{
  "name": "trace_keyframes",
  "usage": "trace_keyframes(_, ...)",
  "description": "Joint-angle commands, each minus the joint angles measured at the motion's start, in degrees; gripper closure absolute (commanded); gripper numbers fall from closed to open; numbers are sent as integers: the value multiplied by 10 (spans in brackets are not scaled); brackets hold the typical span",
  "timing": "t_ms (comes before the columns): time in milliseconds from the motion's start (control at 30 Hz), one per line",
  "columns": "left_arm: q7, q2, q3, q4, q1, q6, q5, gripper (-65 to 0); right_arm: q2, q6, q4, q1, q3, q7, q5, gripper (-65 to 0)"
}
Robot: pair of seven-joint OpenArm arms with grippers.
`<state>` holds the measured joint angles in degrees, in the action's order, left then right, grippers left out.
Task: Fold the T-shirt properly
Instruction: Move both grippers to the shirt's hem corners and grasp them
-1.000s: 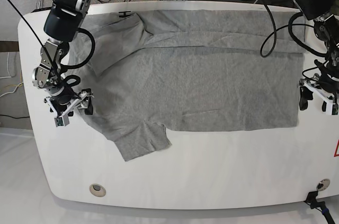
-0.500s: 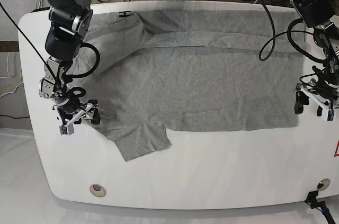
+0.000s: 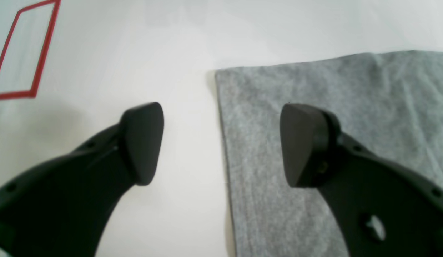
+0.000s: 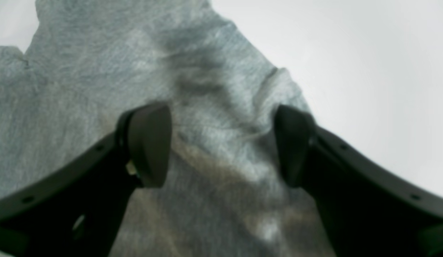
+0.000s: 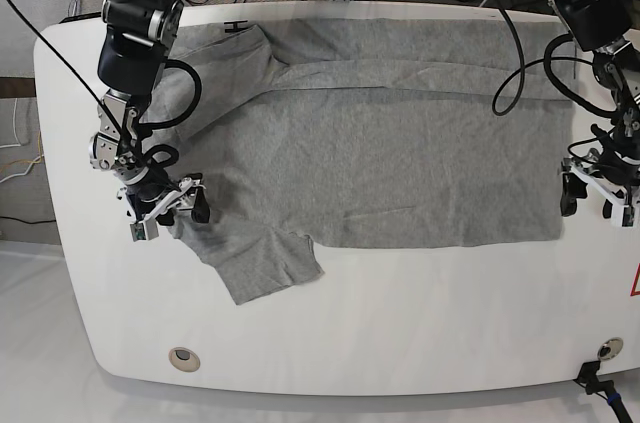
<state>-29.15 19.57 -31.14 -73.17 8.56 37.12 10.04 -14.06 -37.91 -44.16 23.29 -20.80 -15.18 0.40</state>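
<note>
Surface: white bench, cables behind its far edge.
T-shirt: spread flat across the far half, far strip folded over, one sleeve pointing toward the near edge.
Left end effector: jaws wide, empty, straddling the hem corner.
Right end effector: jaws wide, empty, over the sleeve shoulder.
Risk: closing high likely pinches one layer only, or bunches cloth.
Room: near half bare; side margins narrow.
</note>
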Motion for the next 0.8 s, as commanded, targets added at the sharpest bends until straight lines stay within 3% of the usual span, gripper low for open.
trace_keyframes(0,12,12,-3,-8,11,2,9,-483,-7,2,-2,6,-1,-24,-8,-409)
trace_keyframes(167,12,10,-4,-8,8,2,9,-481,-7,2,-2,7,-1,5,-8,-216)
trace_keyframes(300,12,9,-6,-6,3,2,10,-481,-7,4,-2,6,-1,11,-8,0)
trace_keyframes(767,13,9,-19,103,28,0,13,-481,-7,2,-2,4,-1,11,-8,0)
